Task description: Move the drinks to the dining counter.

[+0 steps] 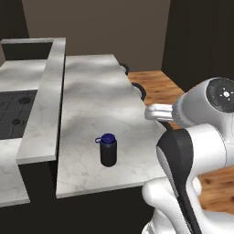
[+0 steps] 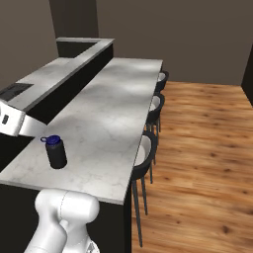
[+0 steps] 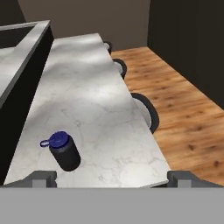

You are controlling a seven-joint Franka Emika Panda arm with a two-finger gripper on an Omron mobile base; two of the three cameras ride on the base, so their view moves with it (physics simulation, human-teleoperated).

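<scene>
- My fingers (image 3: 43, 177) are spread wide, one tip at each lower corner of the hand view, nothing between them.
- Gripper (image 3: 112, 178) hangs above the near end of the counter (image 1: 96, 96), apart from everything on it.
- Black bottle (image 1: 108, 150) with blue cap stands upright on the counter, near its near edge, left of my gripper's midline.
- Raised marble ledge (image 1: 45, 100) runs along the counter's left side; bottle is well apart from it.
- Black stools (image 2: 147, 153) line the other side, over wood floor (image 2: 207, 148).

one bottle (image 1: 108, 150), three stools (image 2: 146, 153)
</scene>
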